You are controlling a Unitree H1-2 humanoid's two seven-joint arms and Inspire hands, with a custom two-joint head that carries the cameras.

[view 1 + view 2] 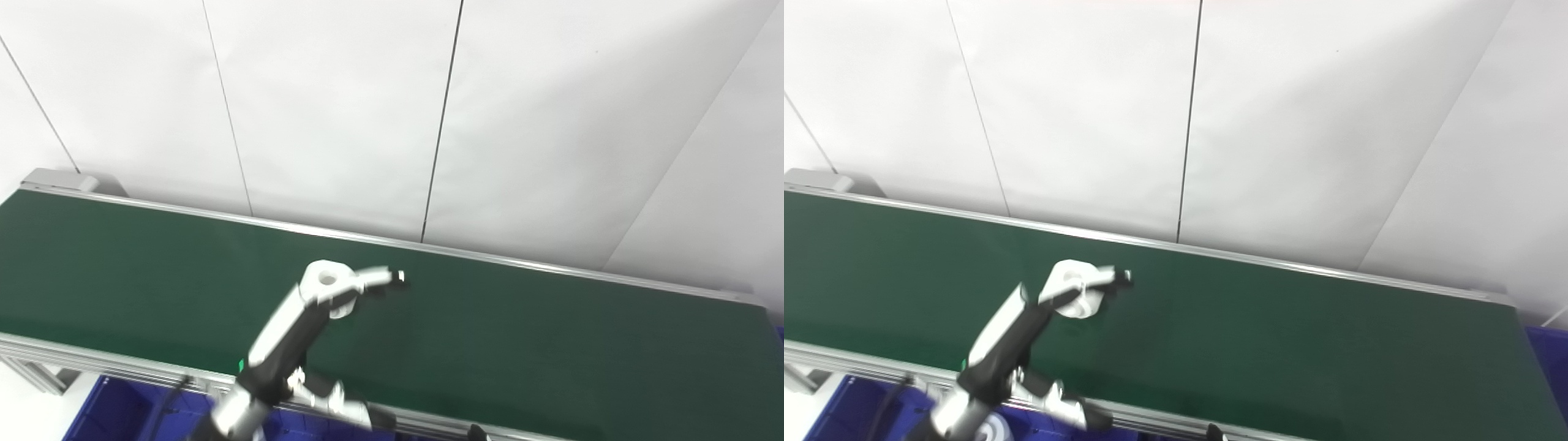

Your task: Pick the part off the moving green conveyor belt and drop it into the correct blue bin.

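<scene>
Motion blur smears the whole reaching limb, so the hand's outline is soft and hard to read. The left hand (306, 343) comes up from the bottom edge, its wrist cut off by the frame, and stretches out over the green conveyor belt (520, 343). At its far end sits a white part (327, 282) with a round hole in it; the fingers (380, 277) run past it, pointing toward the right, dark at the tip. The part sits against the fingers, over the middle of the belt, but whether it is actually gripped or only touched, I cannot tell — the blur and the white-on-white hide the contact. The thumb (334, 401) hangs low, splayed out to the right over the belt's near metal rail (92, 358), well apart from the fingers up top. So the hand looks spread rather than curled tight. The right hand barely shows: only a dark tip (476, 432) pokes up at the bottom edge, far too little to say whether it's spread or closed. Below the rail, a blue bin (122, 407) peeks in at the lower left, mostly cut off, its contents unclear; another sliver of blue (1546, 361) sits past the belt's right end.
</scene>
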